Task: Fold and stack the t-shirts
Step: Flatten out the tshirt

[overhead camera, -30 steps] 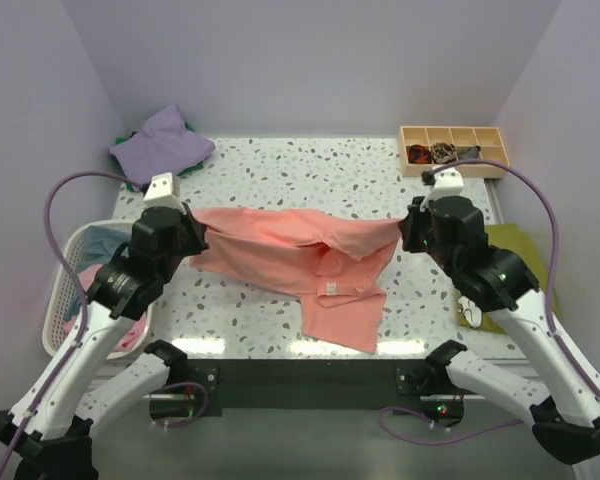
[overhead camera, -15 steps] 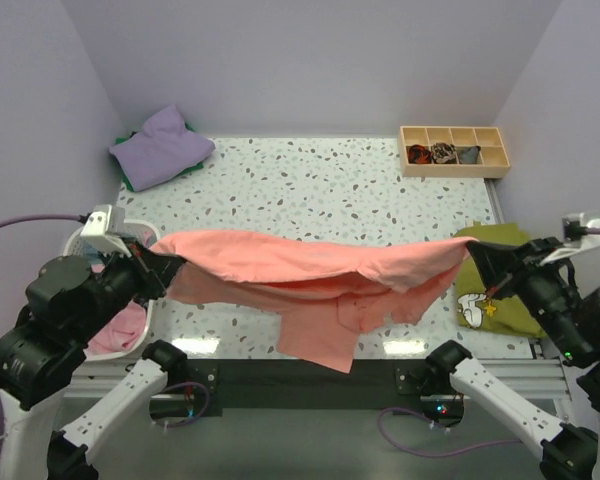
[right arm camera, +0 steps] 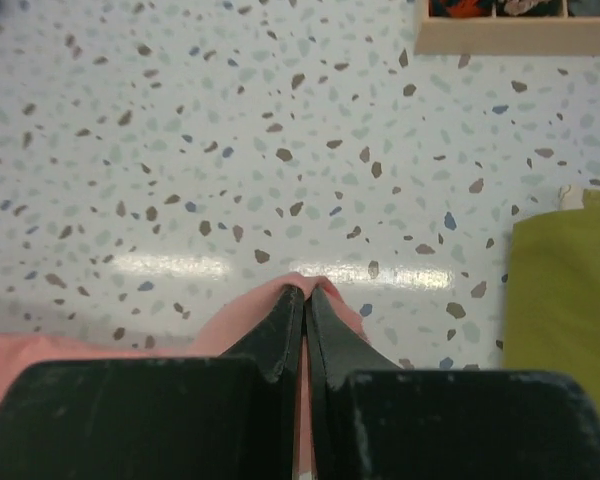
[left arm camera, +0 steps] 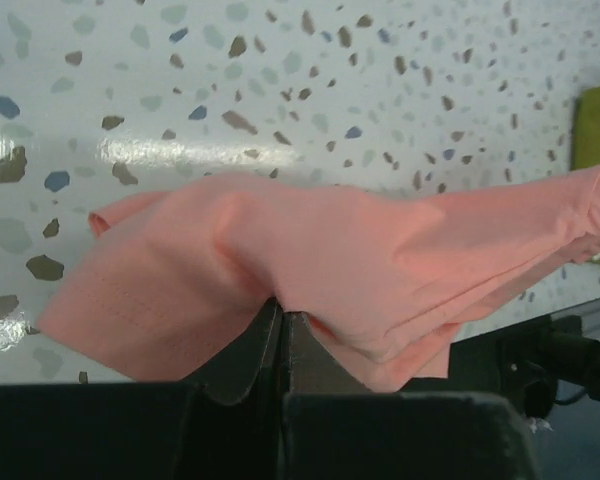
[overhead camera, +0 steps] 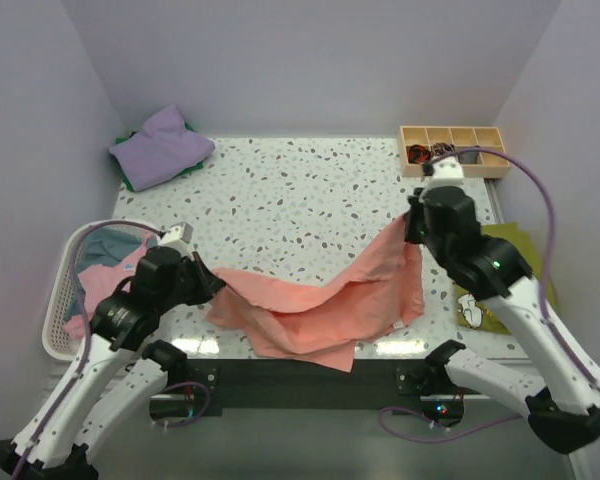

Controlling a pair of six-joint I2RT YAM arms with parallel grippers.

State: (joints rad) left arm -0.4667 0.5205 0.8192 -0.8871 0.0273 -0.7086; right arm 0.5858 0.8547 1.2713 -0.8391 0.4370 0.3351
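Stretched taut in the air half a second ago, the salmon shirt now sags in soft folds on the speckled worktop near its front edge. The left end effector and right end effector each pinch a corner. A green shirt lies rightward, a slatted basket leftward.

t-shirts 6 | basket 1 | tray 1 | arms 2

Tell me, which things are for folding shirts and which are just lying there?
For the job: salmon-pink shirt, pinched by the left fingers and right fingers; lavender shirt, back left; green shirt, right; pink shirt in the white basket.
Just lying about: wooden tray of small bits, back right.
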